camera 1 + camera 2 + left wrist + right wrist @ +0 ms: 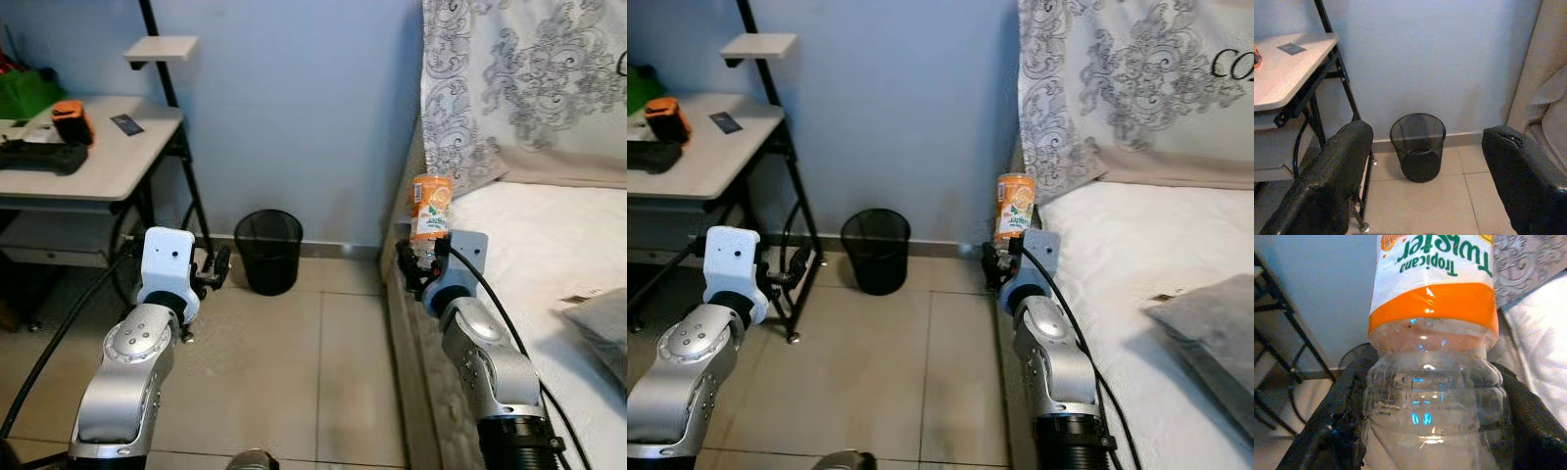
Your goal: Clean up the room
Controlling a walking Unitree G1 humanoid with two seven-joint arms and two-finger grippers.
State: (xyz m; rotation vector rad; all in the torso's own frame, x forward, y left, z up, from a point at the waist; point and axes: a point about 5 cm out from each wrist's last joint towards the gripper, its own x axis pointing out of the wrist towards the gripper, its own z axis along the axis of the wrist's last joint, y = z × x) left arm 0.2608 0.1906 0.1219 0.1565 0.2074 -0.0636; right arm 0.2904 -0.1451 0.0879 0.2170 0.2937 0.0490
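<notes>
1. Two black fingers of the right gripper pinch a bottle by its clear ribbed part, below the orange label band; the bottle is upside down, right of centre in the left eye view, at the near edge of the bed.
2. Judged from its clear, apparently empty plastic, the bottle should be light and thin-walled, likely to dent under a hard squeeze and slick on the label. The ribbed section seems the stiffest place to hold, and the fingers sit there, one on each side.
3. Left gripper hangs low at centre left with its fingers spread apart and nothing between them.
4. Beyond it, a black mesh bin stands on the tiled floor against the blue wall, near the middle of the view, well apart from the bottle.
5. A desk fills the upper left, with small items on top.
</notes>
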